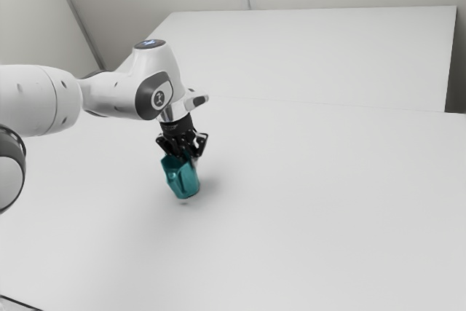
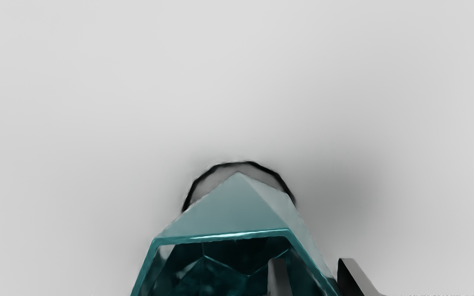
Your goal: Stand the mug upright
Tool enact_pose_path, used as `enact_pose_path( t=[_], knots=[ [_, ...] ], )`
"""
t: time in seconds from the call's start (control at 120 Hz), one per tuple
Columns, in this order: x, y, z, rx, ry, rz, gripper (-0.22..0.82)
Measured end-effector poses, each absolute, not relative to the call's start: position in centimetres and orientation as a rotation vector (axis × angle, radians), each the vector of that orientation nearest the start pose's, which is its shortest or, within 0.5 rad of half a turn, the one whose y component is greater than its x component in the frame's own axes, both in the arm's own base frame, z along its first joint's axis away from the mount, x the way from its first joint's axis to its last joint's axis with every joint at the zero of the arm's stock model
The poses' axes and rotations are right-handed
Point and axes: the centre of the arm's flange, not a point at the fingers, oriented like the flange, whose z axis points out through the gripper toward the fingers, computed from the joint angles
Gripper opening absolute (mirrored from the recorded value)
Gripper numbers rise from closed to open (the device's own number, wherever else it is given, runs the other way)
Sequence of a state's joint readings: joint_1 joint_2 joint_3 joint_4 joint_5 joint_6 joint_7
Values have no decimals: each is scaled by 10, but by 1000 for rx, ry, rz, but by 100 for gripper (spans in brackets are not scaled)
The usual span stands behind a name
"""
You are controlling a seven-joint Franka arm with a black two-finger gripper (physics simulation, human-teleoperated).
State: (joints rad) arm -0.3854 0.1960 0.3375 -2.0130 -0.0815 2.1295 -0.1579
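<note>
Just under the arm's hand in the exterior view is my gripper (image 1: 187, 154), shut on the wall of the teal faceted mug (image 1: 183, 178). The mug leans, with its open end up toward the exterior view's left and its base lower down. In the wrist view my gripper (image 2: 317, 277) has one finger inside the mug (image 2: 237, 209) and the other outside, the wall between them. The open mouth faces the camera, and the base is hidden behind the body.
A white table (image 1: 313, 209) spreads around the mug. A grey patch with a black curved edge (image 2: 219, 164) shows beyond the mug's body in the wrist view, and a soft shadow falls beside it. A pale panel (image 1: 313, 56) stands at the back.
</note>
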Motion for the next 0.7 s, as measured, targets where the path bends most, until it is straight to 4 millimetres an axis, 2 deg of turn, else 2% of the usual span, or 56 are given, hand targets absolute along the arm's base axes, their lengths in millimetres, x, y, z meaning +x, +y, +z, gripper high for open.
enact_pose_path(
  t=[0.1, 0.2, 0.5, 0.592, 0.7],
  knots=[
    [578, -37, 358, -3131, -233, 105, 16],
    [578, -37, 361, -3134, -228, 102, 26],
    [572, -41, 378, -3164, -222, 133, 38],
    [571, -43, 400, -3180, -213, 113, 41],
    [570, -47, 445, -3206, -174, 38, 48]
  ],
)
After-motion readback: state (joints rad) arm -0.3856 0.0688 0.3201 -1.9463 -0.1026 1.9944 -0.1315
